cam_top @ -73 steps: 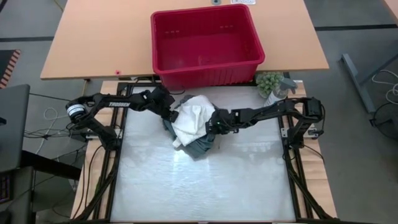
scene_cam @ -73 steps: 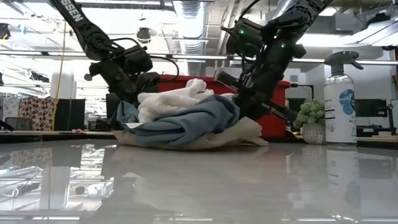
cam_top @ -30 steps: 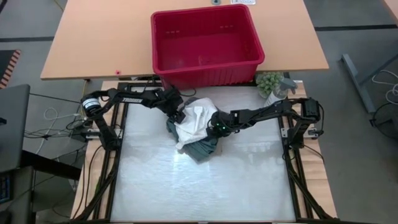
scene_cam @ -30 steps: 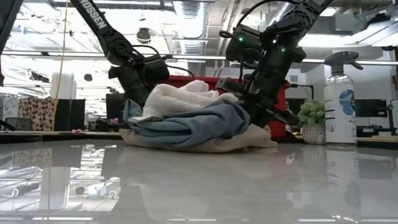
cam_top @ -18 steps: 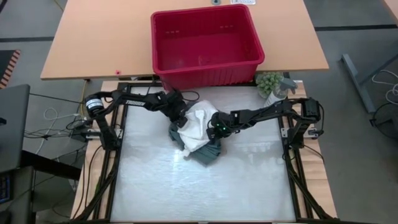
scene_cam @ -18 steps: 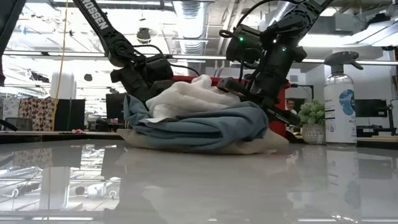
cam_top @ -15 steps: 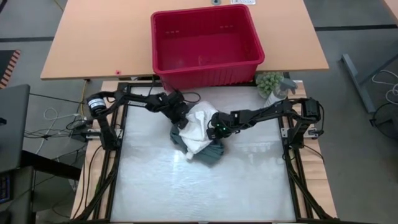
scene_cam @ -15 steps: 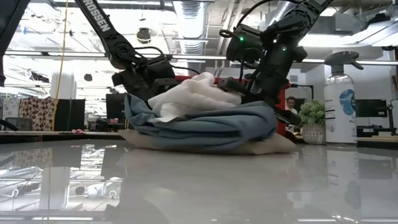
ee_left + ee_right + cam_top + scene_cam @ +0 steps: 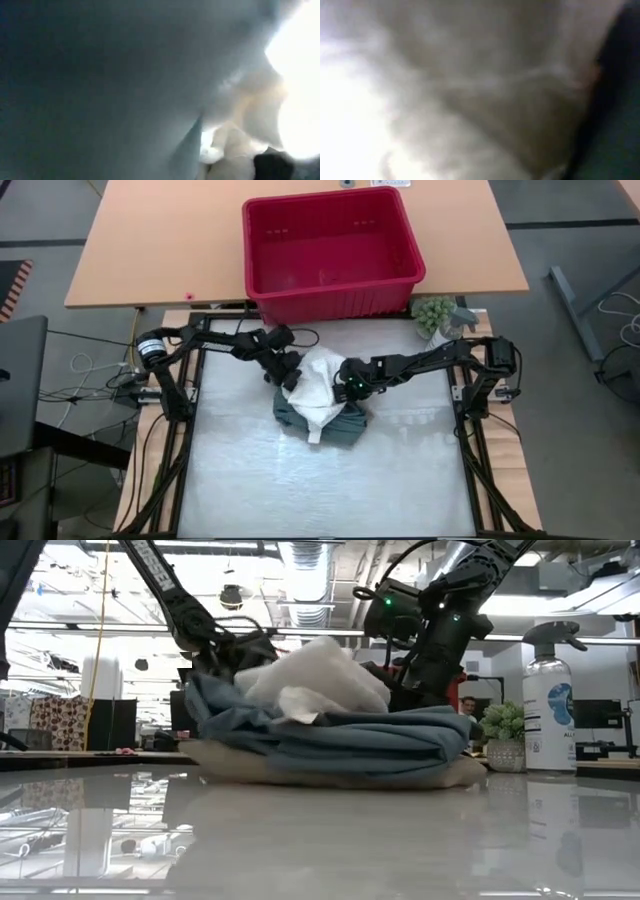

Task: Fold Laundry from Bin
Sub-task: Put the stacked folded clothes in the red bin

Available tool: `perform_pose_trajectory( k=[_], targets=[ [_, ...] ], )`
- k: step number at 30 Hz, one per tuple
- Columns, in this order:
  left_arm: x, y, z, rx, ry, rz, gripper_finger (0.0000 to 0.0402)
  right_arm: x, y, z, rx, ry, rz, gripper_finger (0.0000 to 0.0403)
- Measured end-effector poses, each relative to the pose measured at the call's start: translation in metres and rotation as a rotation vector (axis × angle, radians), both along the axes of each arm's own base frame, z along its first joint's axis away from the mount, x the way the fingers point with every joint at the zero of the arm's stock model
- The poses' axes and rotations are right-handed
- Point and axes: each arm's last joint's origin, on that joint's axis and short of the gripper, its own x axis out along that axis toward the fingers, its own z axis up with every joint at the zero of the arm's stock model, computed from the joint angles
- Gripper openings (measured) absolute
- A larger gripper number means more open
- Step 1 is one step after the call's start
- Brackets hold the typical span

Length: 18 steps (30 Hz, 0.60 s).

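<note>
Laundry [image 9: 320,402] had been dragged out of the bin [image 9: 330,250] and heaped on the table [image 9: 250,480]; sorting remained. The left gripper [image 9: 287,372] was narrowing at the pile's edge, its hold could not be told. The right gripper [image 9: 345,383] was pinched on cloth.

Spray bottle [image 9: 548,700] beside potted plant [image 9: 503,736]

A pale glossy table [image 9: 300,490] carries the laundry [image 9: 322,405], heaped toward twelve o'clock, beige cloth lowest. At twelve, a tan table [image 9: 150,250] holds the red bin [image 9: 330,250]. A plant [image 9: 434,312] and spray bottle [image 9: 546,705] stand at two.
</note>
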Motion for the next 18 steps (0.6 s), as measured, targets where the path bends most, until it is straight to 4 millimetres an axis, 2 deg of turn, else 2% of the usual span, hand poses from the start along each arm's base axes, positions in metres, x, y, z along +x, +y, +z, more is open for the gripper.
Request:
perform_pose_trajectory(
  k=[5, 9, 18],
  targets=[
    [-0.005, 0.008, 0.030, 0.036, -0.080, 0.053, 0.0119, 0.000, -0.006, 0.004, 0.000, -0.019, -0.019, 0.0064],
    [-0.010, 0.012, 0.042, 0.026, -0.095, 0.094, 0.0119, 0.006, -0.012, 0.015, -0.010, -0.047, -0.010, 0.0064],
    [-0.015, 0.023, 0.052, -0.042, -0.101, 0.177, 0.0119, 0.012, -0.039, 0.072, -0.030, -0.039, 0.032, 0.0064]
  ],
)
